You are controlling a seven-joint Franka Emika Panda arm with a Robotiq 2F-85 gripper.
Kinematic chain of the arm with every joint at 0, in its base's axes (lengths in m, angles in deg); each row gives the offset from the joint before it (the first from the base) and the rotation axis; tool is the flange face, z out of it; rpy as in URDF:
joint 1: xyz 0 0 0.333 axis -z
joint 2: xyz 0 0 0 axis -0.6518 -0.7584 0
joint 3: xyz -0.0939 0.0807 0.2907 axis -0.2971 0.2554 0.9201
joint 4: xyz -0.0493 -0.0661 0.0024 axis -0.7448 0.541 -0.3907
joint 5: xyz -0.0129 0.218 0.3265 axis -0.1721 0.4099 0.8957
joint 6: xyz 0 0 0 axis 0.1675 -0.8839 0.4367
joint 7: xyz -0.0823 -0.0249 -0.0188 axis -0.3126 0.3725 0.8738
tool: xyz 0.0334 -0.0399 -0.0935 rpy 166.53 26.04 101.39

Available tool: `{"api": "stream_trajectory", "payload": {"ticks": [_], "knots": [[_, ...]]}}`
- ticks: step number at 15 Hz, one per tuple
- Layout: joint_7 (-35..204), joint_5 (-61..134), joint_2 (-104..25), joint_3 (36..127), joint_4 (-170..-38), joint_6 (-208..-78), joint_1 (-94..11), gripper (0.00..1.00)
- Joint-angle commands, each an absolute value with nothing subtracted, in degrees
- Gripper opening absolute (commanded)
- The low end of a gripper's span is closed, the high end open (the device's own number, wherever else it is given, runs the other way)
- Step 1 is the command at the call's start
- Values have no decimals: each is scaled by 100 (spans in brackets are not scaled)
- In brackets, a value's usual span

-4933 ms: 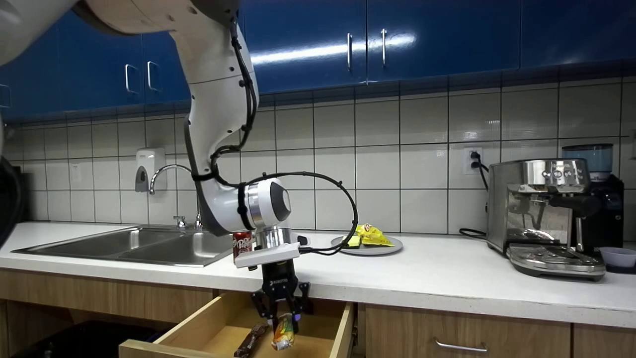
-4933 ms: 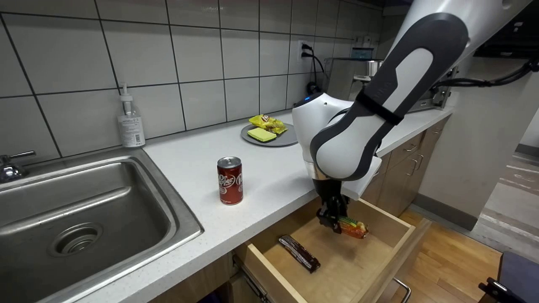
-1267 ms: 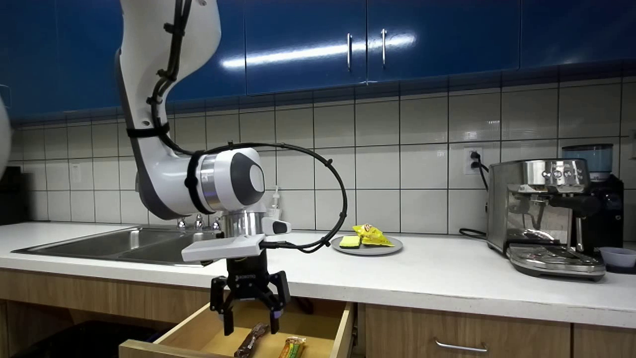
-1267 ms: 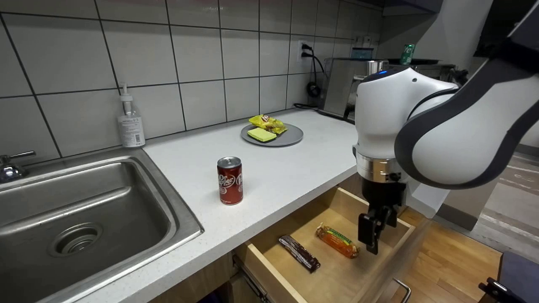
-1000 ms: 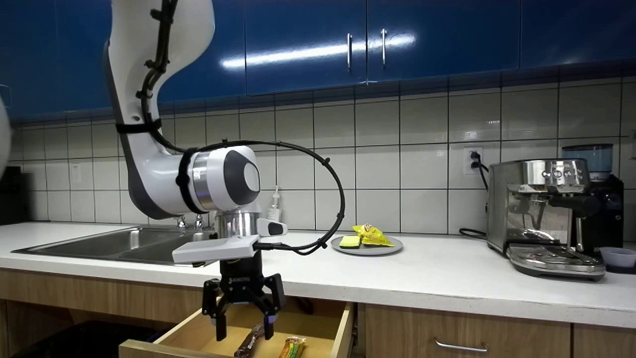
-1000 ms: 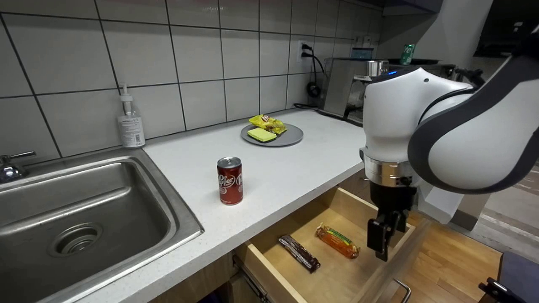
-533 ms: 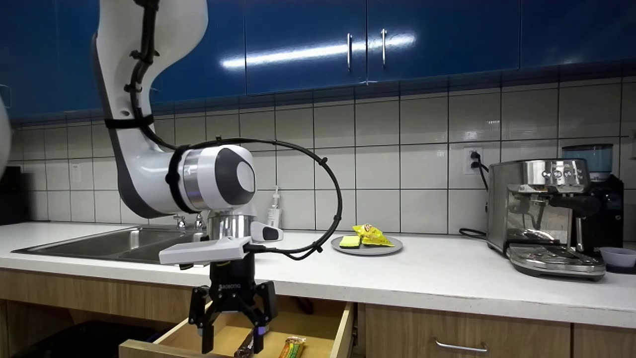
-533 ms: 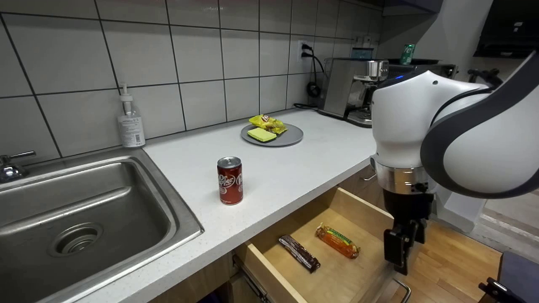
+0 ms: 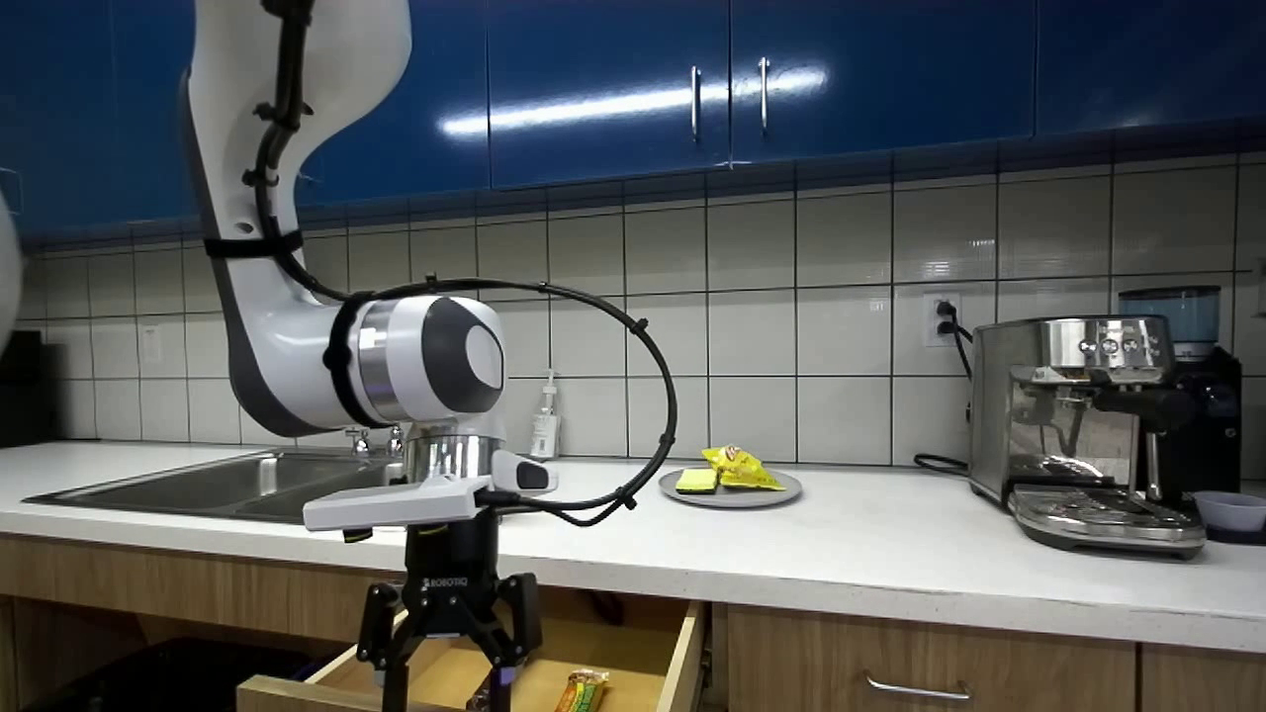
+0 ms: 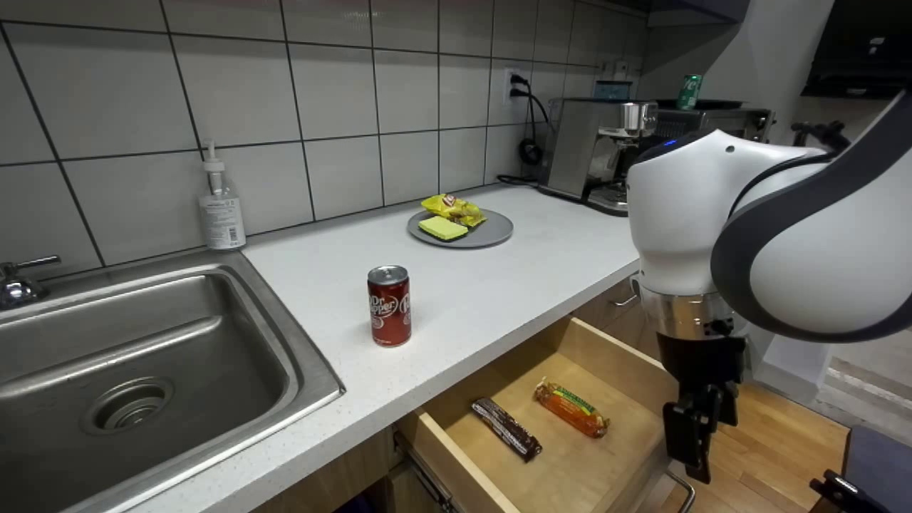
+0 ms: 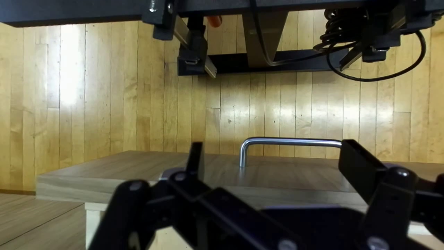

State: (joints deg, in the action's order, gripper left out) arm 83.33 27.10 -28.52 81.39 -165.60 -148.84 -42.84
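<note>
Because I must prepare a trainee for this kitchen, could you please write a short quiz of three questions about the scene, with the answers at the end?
1. Multiple choice. How does the gripper stand? A) shut on nothing; B) shut on a can; C) open.
2. True or false. The brown-wrapped bar and the orange package both lie inside the open drawer.
3. Fill in the gap. On the gray plate, a yellow bag lies together with a yellow ......

Key: 1. C; 2. true; 3. sponge.

Open wooden drawer (image 10: 570, 472), brown bar (image 10: 506, 429) inside, orange bar (image 10: 571, 409) beside it
</note>
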Motion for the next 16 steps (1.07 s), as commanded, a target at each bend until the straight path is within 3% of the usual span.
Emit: {"api": "stream_trajectory", "payload": {"ticks": [1, 16], "knots": [[8432, 2795, -2981, 8252, -16454, -14694, -4202, 100], [8167, 3330, -4258, 8280, -15603, -15006, -4275, 100]]}}
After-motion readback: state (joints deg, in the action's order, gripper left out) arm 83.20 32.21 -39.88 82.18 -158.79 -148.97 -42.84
